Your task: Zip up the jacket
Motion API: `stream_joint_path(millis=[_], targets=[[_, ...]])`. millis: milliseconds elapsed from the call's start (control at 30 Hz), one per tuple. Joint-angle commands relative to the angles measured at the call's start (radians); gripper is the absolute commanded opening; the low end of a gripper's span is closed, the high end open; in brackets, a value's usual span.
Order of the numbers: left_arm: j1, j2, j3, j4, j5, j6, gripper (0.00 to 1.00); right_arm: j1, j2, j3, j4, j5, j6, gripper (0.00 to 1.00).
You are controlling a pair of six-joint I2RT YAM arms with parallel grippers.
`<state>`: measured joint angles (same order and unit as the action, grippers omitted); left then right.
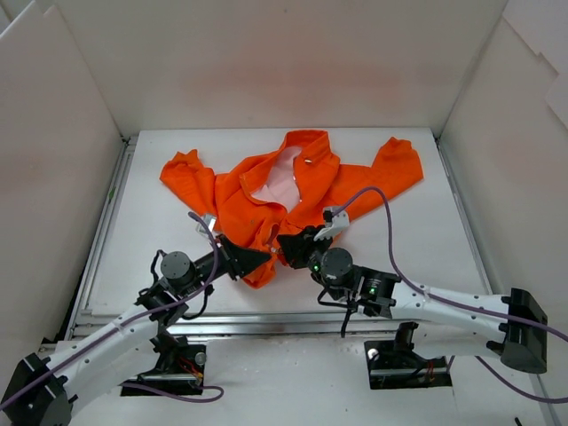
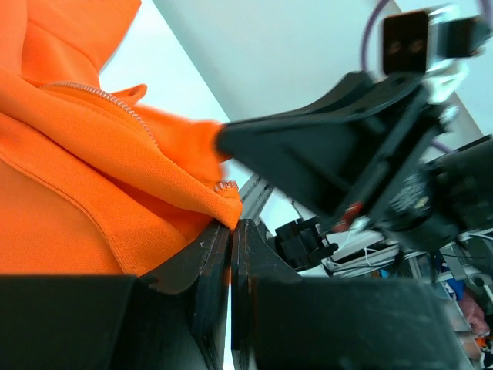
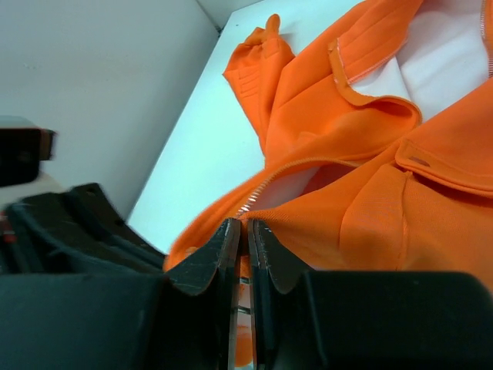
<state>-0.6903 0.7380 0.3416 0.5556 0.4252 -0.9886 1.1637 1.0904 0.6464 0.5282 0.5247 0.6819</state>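
Left claw [image 1: 256, 259] and right claw [image 1: 289, 244] each pinch a lower front corner of the orange jacket [image 1: 266, 191], which lies open on the table [image 1: 151, 232], so I judge I'm aligning the zipper ends [image 2: 226, 187], and next I must join them squarely.

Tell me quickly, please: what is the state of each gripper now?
Left gripper: closed, pinching the bottom corner of the jacket.
Right gripper: closed, holding the jacket's zipper edge.
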Motion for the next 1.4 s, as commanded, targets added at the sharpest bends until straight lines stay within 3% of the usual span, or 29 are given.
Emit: stream_joint_path(millis=[0, 300, 700, 933, 1133, 1200, 1233, 1333, 1367], targets=[[-0.015, 0.026, -0.032, 0.164, 0.041, -0.048, 0.0, -0.009, -0.072, 0.114, -0.06, -0.008, 0.042, 0.0], [-0.049, 0.166, 0.034, 0.265, 0.084, -0.058, 0.0, -0.088, 0.017, 0.228, -0.252, -0.069, 0.107, 0.0], [-0.08, 0.098, 0.059, 0.164, 0.083, -0.058, 0.0, -0.131, 0.135, 0.237, -0.178, -0.031, 0.128, 0.0], [-0.08, 0.126, 0.054, 0.149, 0.029, -0.021, 0.0, -0.073, -0.042, 0.178, -0.223, -0.043, 0.148, 0.0], [-0.08, 0.072, 0.089, 0.031, 0.011, 0.056, 0.0, -0.073, -0.141, 0.03, -0.338, -0.175, 0.235, 0.0], [-0.08, 0.07, 0.094, 0.01, 0.033, 0.062, 0.0, -0.068, -0.152, 0.035, -0.414, -0.233, 0.234, 0.22], [-0.08, 0.069, 0.091, 0.01, 0.044, 0.062, 0.0, -0.07, -0.161, 0.039, -0.437, -0.271, 0.222, 0.44], [-0.08, 0.072, 0.089, 0.001, 0.083, 0.057, 0.0, -0.07, -0.202, 0.058, -0.497, -0.336, 0.208, 0.77], [-0.08, 0.073, 0.092, -0.02, 0.104, 0.059, 0.0, -0.07, -0.216, 0.068, -0.523, -0.342, 0.206, 0.81]])
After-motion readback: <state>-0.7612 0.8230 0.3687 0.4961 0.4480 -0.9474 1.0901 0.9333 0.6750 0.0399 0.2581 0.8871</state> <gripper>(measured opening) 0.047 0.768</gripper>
